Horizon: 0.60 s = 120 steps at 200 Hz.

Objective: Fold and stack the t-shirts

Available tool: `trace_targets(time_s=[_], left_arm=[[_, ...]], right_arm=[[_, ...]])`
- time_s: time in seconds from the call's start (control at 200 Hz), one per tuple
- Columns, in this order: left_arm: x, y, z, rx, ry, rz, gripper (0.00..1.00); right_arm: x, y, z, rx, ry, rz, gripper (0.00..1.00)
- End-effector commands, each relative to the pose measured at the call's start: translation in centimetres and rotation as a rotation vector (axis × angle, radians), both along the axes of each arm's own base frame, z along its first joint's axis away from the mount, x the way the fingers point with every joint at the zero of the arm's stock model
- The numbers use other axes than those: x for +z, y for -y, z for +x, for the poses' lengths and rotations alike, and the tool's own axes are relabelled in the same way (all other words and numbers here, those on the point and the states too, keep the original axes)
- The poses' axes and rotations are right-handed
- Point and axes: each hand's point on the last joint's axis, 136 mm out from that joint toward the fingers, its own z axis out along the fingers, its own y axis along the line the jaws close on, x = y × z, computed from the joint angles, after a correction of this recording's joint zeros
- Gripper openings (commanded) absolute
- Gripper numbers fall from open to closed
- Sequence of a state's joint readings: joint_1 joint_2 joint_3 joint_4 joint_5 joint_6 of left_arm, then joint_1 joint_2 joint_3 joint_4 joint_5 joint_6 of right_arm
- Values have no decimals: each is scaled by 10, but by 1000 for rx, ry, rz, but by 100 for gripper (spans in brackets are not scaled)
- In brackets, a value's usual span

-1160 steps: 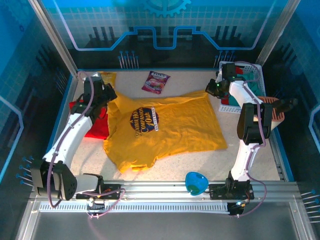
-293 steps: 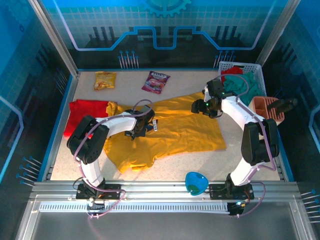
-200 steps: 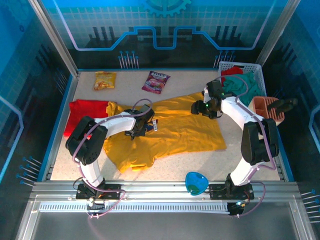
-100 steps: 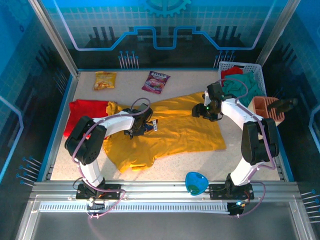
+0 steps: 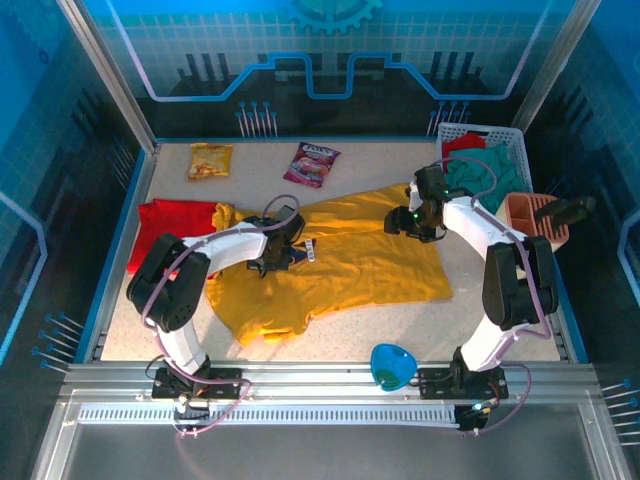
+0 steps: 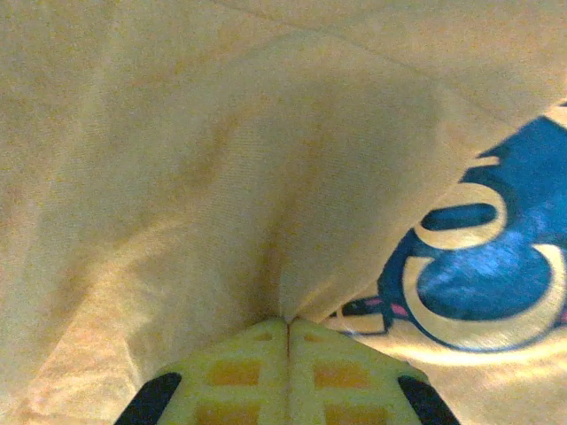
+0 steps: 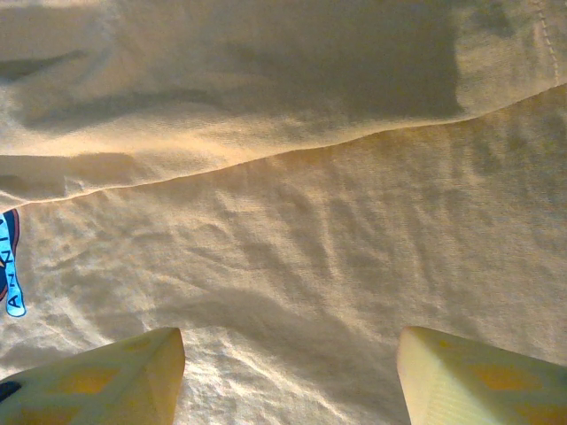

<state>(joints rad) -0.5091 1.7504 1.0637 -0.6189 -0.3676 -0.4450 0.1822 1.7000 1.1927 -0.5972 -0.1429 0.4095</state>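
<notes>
The mustard-yellow t-shirt (image 5: 360, 270) lies spread over the middle of the table, its dark chest print (image 6: 483, 283) next to my left gripper. My left gripper (image 5: 277, 247) is down on the shirt by that print. In the left wrist view the left gripper (image 6: 288, 320) is shut, with a ridge of yellow cloth (image 6: 221, 177) pinched between its tips. My right gripper (image 5: 401, 218) hovers over the shirt's far right part. Seen from the right wrist, that gripper (image 7: 288, 335) is open above flat yellow cloth (image 7: 292, 239). The red t-shirt (image 5: 165, 235) lies bunched at the left edge.
Two snack packets, a yellow packet (image 5: 209, 160) and a purple packet (image 5: 312, 163), lie at the back. A white basket (image 5: 515, 140) with red and teal cloth stands back right, a brown holder (image 5: 532, 215) beside it. A blue bowl (image 5: 392, 364) sits at the near edge.
My left gripper has closed on a fold of the yellow shirt by the print. My right gripper has moved toward the near edge and opened.
</notes>
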Motion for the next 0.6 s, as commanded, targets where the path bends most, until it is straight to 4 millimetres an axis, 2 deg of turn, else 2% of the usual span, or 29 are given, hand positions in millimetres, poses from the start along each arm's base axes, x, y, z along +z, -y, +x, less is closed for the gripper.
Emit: trace_targets(time_s=[0.0, 0.225, 0.375, 0.51, 0.595], left_arm=[[27, 12, 1, -9, 23, -107, 0], [47, 25, -4, -5, 12, -263, 0], [38, 25, -11, -6, -56, -274, 0], [22, 16, -16, 22, -111, -223, 22], [20, 10, -15, 51, -116, -193, 44]], right_arm=[[0, 0, 1, 7, -6, 14, 65], [-1, 0, 1, 8, -9, 15, 65], [-1, -2, 2, 11, -13, 21, 65], [-1, -1, 2, 11, -14, 17, 64], [1, 0, 4, 12, -8, -2, 65]])
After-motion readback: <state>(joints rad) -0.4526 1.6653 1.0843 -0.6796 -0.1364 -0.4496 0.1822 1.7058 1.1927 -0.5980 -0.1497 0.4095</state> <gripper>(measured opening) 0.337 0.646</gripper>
